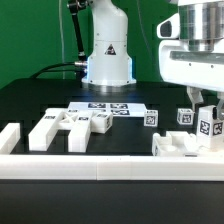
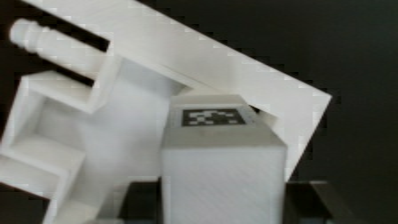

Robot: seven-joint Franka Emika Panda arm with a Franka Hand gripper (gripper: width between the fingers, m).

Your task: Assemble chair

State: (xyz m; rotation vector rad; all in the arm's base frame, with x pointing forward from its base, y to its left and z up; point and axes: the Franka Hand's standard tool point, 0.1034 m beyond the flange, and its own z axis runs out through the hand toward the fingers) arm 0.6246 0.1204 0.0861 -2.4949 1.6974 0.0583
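My gripper hangs at the exterior view's right, shut on a white chair bar with a black-and-white tag on its end. The dark fingers press the bar's two sides in the wrist view. In the exterior view the held bar stands just over a larger white chair part lying on the table. The wrist view shows that part as a white framed slab right beyond the bar's tagged end. Whether bar and slab touch I cannot tell.
Several white chair parts lie at the exterior view's left, and a small tagged cube sits mid-table. The marker board lies before the robot base. A long white border rail runs along the front.
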